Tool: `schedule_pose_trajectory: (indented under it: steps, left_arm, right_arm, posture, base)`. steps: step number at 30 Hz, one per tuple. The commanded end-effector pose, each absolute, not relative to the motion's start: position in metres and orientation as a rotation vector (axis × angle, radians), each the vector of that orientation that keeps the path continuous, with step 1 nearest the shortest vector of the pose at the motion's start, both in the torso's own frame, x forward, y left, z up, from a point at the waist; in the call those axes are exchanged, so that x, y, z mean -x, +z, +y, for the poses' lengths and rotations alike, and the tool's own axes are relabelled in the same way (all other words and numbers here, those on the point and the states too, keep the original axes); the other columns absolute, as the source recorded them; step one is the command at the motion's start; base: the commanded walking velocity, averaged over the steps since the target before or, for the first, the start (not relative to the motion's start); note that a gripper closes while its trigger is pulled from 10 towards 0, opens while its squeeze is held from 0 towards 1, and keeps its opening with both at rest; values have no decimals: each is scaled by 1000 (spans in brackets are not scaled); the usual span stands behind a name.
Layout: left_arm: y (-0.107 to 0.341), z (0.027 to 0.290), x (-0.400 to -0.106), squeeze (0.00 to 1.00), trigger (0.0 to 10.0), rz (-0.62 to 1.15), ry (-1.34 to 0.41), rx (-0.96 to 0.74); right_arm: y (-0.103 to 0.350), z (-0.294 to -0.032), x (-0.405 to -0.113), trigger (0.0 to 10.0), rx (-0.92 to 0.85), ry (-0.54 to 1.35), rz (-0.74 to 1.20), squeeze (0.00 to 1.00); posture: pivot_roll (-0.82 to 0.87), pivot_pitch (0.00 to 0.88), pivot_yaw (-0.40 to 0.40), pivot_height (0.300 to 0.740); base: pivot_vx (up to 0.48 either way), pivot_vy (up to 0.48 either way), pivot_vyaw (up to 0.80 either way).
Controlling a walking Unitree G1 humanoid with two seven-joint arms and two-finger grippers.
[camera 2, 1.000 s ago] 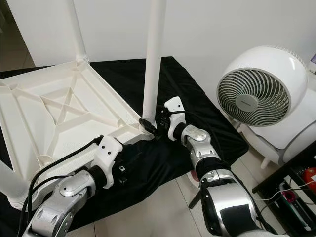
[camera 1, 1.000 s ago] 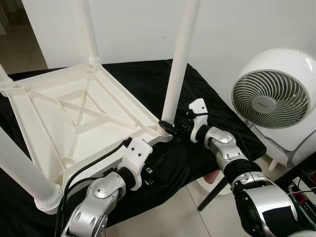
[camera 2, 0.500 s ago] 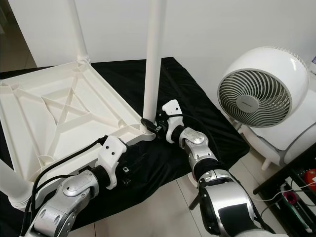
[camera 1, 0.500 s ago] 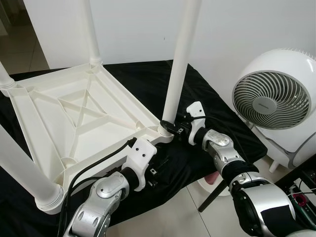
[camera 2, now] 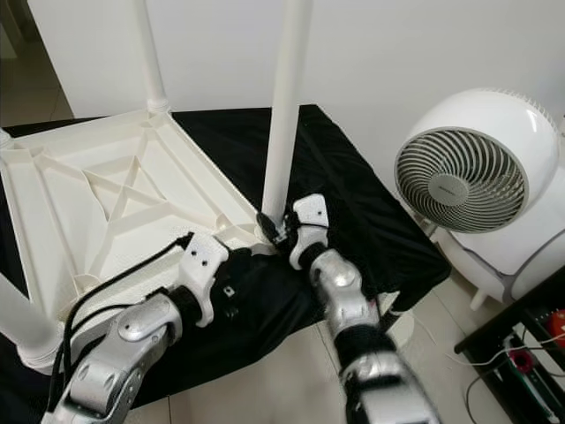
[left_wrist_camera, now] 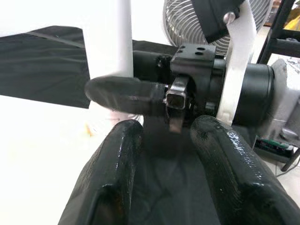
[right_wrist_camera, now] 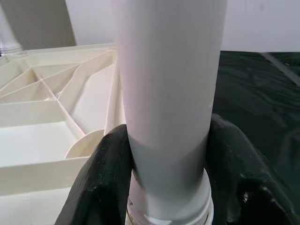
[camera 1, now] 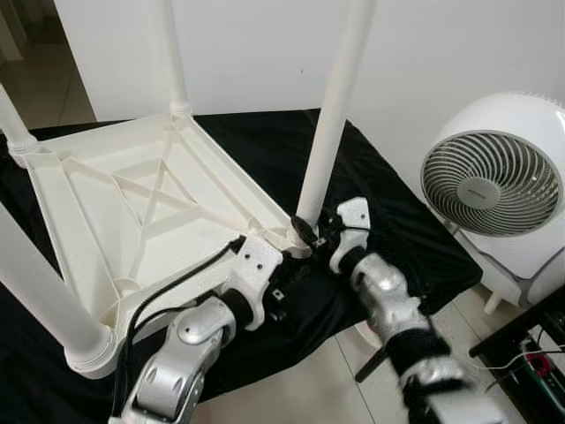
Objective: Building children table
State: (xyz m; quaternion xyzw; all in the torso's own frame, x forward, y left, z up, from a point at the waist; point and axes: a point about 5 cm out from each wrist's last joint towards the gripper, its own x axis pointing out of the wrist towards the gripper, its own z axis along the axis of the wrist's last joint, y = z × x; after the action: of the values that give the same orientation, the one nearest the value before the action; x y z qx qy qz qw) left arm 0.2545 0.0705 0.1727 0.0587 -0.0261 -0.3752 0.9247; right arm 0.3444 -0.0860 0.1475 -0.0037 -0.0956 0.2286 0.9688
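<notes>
A white wall backs a low surface draped in black cloth (camera 1: 265, 146), with pale floor tiles in front of it. On the cloth lies an upturned white plastic children's table (camera 1: 141, 212), its ribbed underside facing up and its round white legs standing upward at the corners.

The right claw (camera 1: 305, 237) is pinching the base of the near-right white table leg (camera 1: 331, 115), just above the corner socket; in the right wrist view one black finger (right_wrist_camera: 101, 173) presses each side of the leg (right_wrist_camera: 168, 103), which rises between them, with the table's underside (right_wrist_camera: 51, 126) beyond.

The left claw (camera 1: 284, 287) rests over the cloth just beside the same corner, close to the right claw. In the left wrist view its two fingers (left_wrist_camera: 112, 173) stand spread with nothing between them, pointing at the right claw's finger (left_wrist_camera: 122, 93) and the leg (left_wrist_camera: 110, 37).

Beyond the right claw's far side stands a round white electric fan with a grey grille (camera 1: 494, 181). A black stand with cables (camera 1: 530, 353) sits on the floor near the right arm.
</notes>
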Motion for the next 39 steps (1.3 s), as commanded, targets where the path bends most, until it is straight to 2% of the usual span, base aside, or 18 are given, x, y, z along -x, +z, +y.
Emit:
schedule_pose_trajectory:
  steps: [1, 8, 10, 17, 18, 19, 20, 21, 22, 23, 24, 32, 34, 38, 39]
  left_arm:
    - [170, 74, -259, 0, 10000, -46, -679, -124]
    - [168, 75, -262, 0, 10000, -44, -681, -135]
    - [168, 76, -263, 0, 10000, -47, -678, -141]
    - [167, 78, -264, 0, 10000, -51, -660, -140]
    - [167, 79, -263, 0, 10000, -51, -655, -140]
    - [166, 80, -263, 0, 10000, -51, -653, -140]
    - [166, 81, -263, 0, 10000, -50, -648, -141]
    - [166, 81, -263, 0, 10000, -50, -648, -141]
    - [166, 83, -263, 0, 10000, -48, -642, -143]
    - [166, 83, -263, 0, 10000, -48, -642, -143]
    - [166, 84, -263, 0, 10000, -48, -640, -144]
    - [166, 87, -264, 0, 10000, -49, -634, -151]
    - [168, 86, -265, 0, 10000, -57, -629, -149]
    - [169, 86, -265, 0, 10000, -61, -630, -148]
    - [169, 86, -265, 0, 10000, -62, -630, -149]
  right_arm:
    - [134, -89, -341, 0, -9, 406, -125, 0]
    - [131, -73, -332, 0, -52, 296, -104, 0]
    - [136, -58, -322, 0, -82, 267, -100, 0]
    - [140, -56, -312, 0, -80, 271, -85, 0]
    - [140, -57, -311, 510, -73, 275, -85, 0]
    - [141, -57, -310, 510, -68, 273, -83, 0]
    - [144, -57, -310, 10000, -72, 297, -94, 0]
    - [144, -57, -310, 10000, -72, 297, -94, 0]
    - [147, -60, -311, 10000, -80, 320, -109, 412]
    - [147, -60, -311, 10000, -80, 320, -109, 412]
    - [149, -62, -312, 10000, -82, 337, -120, 1000]
    - [161, -77, -315, 10000, -72, 424, -146, 1000]
    - [167, -102, -325, 10000, -6, 587, -160, 1000]
    - [170, -109, -328, 10000, 34, 670, -164, 1000]
    - [171, -113, -331, 10000, 56, 722, -160, 0]
  posture:
    - [71, 54, -95, 740]
    - [56, 52, -93, 740]
    - [52, 50, -102, 740]
    - [55, 54, -105, 740]
    - [57, 56, -108, 740]
    - [57, 56, -108, 740]
    - [59, 60, -104, 740]
    - [59, 60, -104, 740]
    - [59, 64, -104, 740]
    - [59, 64, -104, 740]
    - [59, 66, -103, 740]
    - [54, 70, -100, 740]
    - [54, 69, -96, 740]
    - [55, 69, -92, 740]
    - [56, 68, -91, 740]
  base:
    - [0, 0, 0]
    - [0, 0, 0]
    - [0, 0, 0]
    - [0, 0, 0]
    - [0, 0, 0]
    - [0, 0, 0]
    - [0, 0, 0]
    - [0, 0, 0]
    - [0, 0, 0]
    - [0, 0, 0]
    - [0, 0, 0]
    - [0, 0, 0]
    - [0, 0, 0]
    - [0, 0, 0]
    - [0, 0, 0]
